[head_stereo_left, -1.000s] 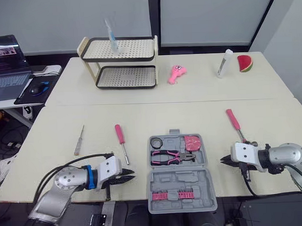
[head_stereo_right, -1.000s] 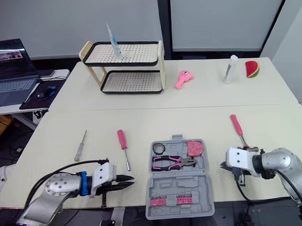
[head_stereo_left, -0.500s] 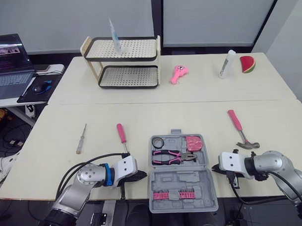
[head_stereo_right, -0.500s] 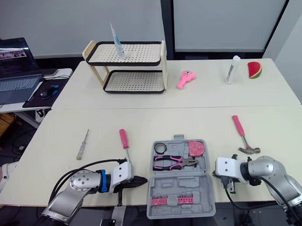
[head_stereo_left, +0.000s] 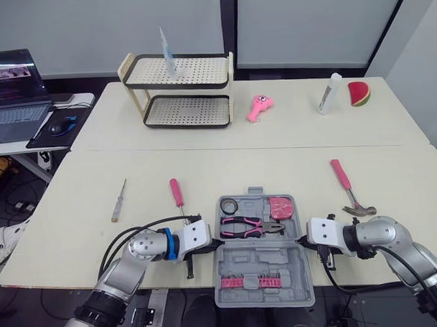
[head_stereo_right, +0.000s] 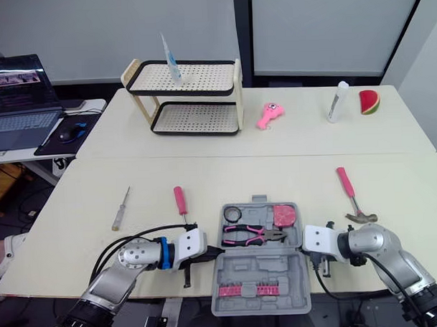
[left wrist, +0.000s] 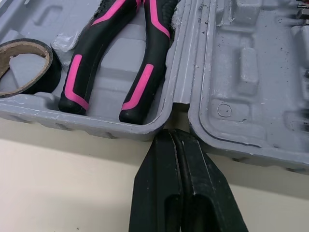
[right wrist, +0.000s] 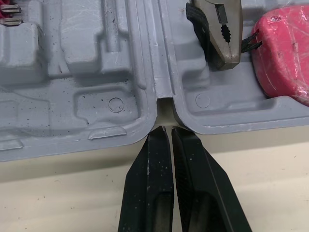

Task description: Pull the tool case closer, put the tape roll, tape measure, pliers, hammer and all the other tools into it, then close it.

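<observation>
A grey plastic tool case [head_stereo_left: 261, 259] lies open and flat on a cream worktop [head_stereo_left: 204, 171], at the middle of its near edge. The half of the case farther from the robot holds a black tape roll [head_stereo_left: 227, 205], pink-and-black pliers [head_stereo_left: 249, 225] and a pink tape measure [head_stereo_left: 279, 206]. The nearer half holds a row of pink-mounted screwdriver bits [head_stereo_left: 248, 281].

The left end effector [left wrist: 175, 133] sits at the case's left side, its two black fingers [left wrist: 159, 183] pressed together and gripping nothing. Its tip points into the hinge notch between the two halves. The right end effector [right wrist: 167, 129] mirrors it at the case's right side, fingers [right wrist: 149, 179] closed to a thin slit and empty, tip just beside the hinge notch. Whether either tip touches the case cannot be told.

Outside the case, a pink-handled hammer [head_stereo_left: 346, 187] lies on the worktop to the right. A pink-handled screwdriver [head_stereo_left: 176, 194] lies to the left, and a thin pale-handled screwdriver [head_stereo_left: 118, 201] lies farther left.

On the far part of the worktop stand a two-tier perforated rack [head_stereo_left: 179, 93], a small pink toy [head_stereo_left: 257, 107], a white tube [head_stereo_left: 327, 93] and a toy watermelon slice [head_stereo_left: 359, 92].
</observation>
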Robot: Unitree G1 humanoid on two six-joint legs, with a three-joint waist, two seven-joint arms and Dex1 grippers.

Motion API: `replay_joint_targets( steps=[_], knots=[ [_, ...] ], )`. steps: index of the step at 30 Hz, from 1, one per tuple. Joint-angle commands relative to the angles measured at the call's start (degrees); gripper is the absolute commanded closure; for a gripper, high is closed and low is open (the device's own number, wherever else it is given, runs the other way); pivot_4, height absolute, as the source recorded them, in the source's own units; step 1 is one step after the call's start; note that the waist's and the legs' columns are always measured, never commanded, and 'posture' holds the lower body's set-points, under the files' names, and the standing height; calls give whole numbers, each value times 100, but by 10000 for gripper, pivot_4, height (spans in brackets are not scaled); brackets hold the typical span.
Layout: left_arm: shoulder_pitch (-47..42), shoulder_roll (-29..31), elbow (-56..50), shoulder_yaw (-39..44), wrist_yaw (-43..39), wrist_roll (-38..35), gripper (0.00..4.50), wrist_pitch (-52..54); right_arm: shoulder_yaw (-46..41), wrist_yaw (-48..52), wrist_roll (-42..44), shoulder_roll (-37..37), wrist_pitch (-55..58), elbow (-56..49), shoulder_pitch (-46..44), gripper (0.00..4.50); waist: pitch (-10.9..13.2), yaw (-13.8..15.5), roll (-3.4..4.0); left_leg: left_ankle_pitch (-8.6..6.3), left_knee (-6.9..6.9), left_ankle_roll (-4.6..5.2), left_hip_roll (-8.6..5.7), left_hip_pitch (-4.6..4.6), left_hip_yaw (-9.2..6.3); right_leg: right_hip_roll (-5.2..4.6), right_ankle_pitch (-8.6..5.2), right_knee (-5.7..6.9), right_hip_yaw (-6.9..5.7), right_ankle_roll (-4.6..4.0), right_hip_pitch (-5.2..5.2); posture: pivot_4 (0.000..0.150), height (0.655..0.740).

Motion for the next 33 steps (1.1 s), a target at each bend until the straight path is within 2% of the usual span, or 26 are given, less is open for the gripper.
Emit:
replay_joint_targets(
  steps=[1, 21, 33],
  knots=[
    [-92, -185, -20, -141, 122, 72, 44752, 5, 96, -21, 92, 175, 8, -273, -90, 45000, -1, 0, -1, 0, 1, 0, 0, 0, -1, 0, 0, -1, -1, 0, 2, 1500, 7290],
    [-979, -677, 793, -173, 203, 326, 44752, 7, 41, -344, -171, 502, 380, 174, -594, 45000, -1, 11, -2, 0, 24, 0, -5, -2, -10, 0, 0, 2, -9, 0, 11, 1500, 7290],
    [-980, -813, 854, -210, 269, 404, 44752, -25, 29, -453, -220, 545, 456, 267, -670, 45000, -2, 14, -2, 0, 28, 0, -5, -2, -12, 0, 0, 2, -9, 1, 14, 1500, 7290]
  ],
)
